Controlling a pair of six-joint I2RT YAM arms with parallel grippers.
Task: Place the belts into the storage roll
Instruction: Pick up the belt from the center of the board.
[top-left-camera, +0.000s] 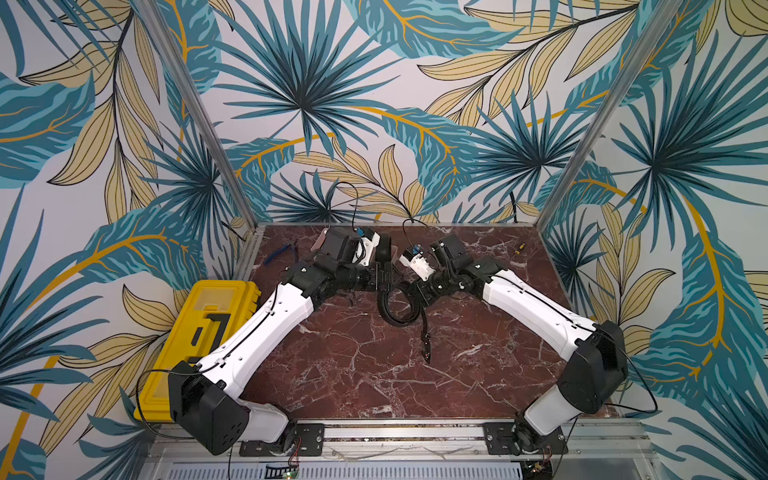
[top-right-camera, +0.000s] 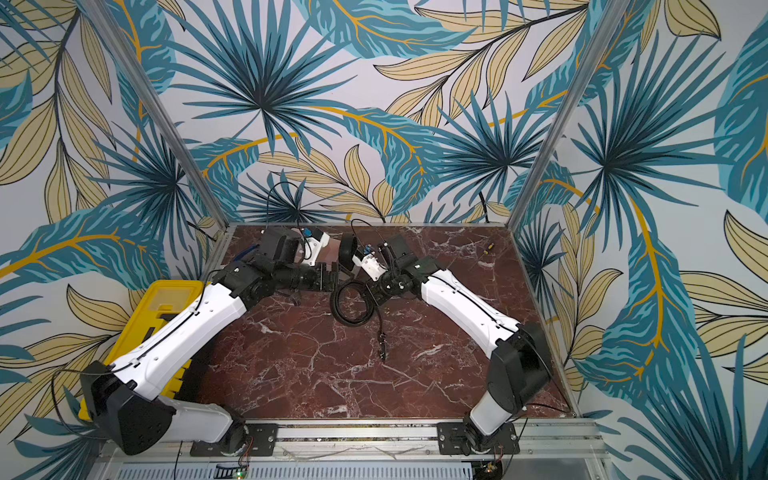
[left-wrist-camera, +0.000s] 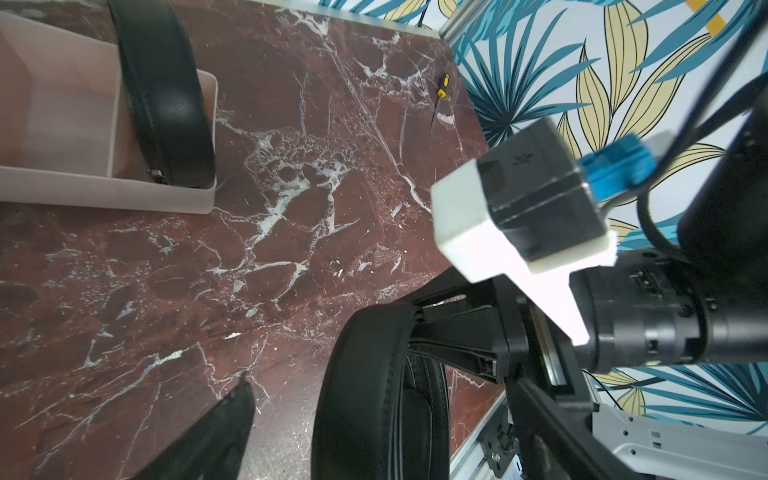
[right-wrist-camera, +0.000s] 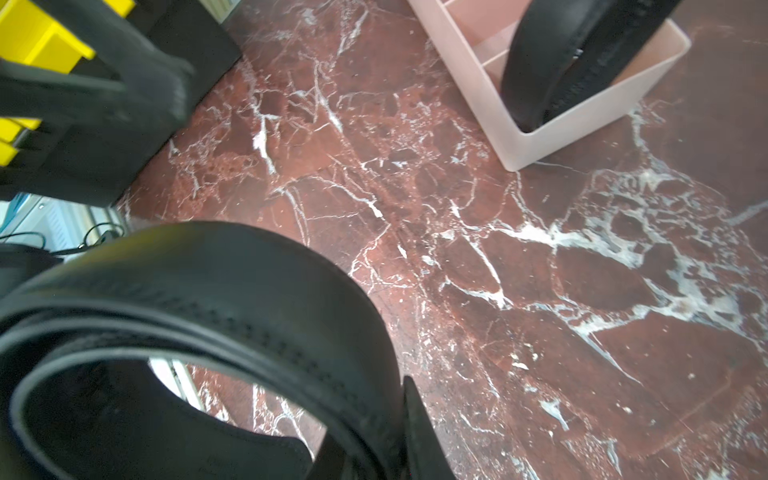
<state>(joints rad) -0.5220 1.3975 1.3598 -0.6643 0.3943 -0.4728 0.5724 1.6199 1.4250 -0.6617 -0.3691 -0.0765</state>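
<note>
Slack is the main hazard. The second belt forms a loose, open coil in the middle of the marble tabletop. The right gripper pinches it, jaws closed narrow on the strap at the coil's edge. The belt's free end trails away toward the front of the table. Whether the coil rests on the marble or hangs clear, I cannot tell. The left gripper stands spread wide just beside the coil, gripping nothing. The first belt sits as a tight upright coil in the end compartment of the pink storage tray, near both wrists.

Held at a single point, the loose coil could spring open. The trailing end could drag and catch on the tray wall as the belt is carried over. The loop looks wider than a compartment, so it may perch on a divider or nudge the seated belt out. The two grippers are also crowded, and a left finger could snag the strap or strike the right wrist.
</note>
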